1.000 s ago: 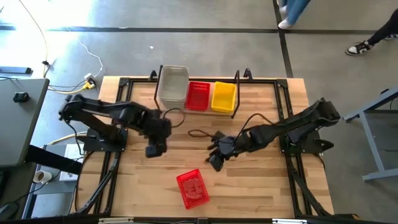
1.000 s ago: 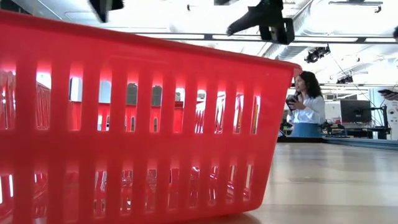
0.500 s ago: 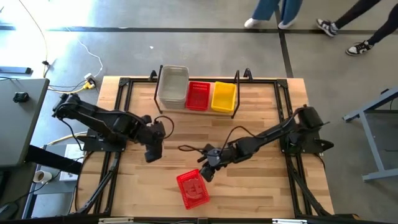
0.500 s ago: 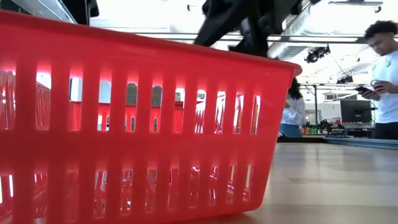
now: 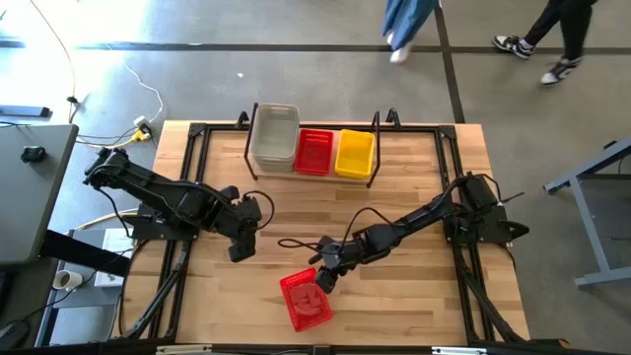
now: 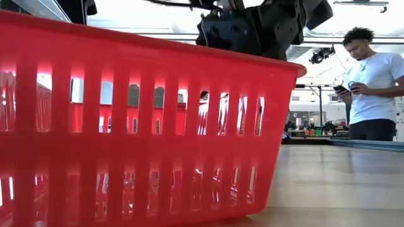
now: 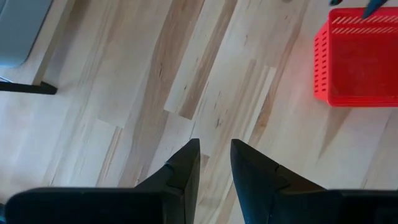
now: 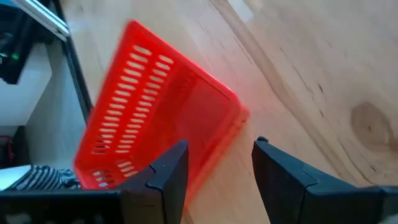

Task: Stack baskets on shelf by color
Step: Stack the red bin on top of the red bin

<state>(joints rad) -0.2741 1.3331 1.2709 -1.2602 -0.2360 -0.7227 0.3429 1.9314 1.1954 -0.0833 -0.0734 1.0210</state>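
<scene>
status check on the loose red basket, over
Right gripper open, over loose red mesh plastic basket. Left gripper empty, hovering above wooden tabletop. Nothing in the way.

In the low view the loose red basket fills most of the picture; its left side and base are cut off by the edges, and it hides the shelf and the table behind it. Above its rim only part of the right gripper shows, the fingertips hidden behind the basket wall. The person in the room is cut off at the right edge. In the right wrist view that basket's lower corner is cut off behind the gripper's own fingers. In the high view two people at the top edge show only as legs
</scene>
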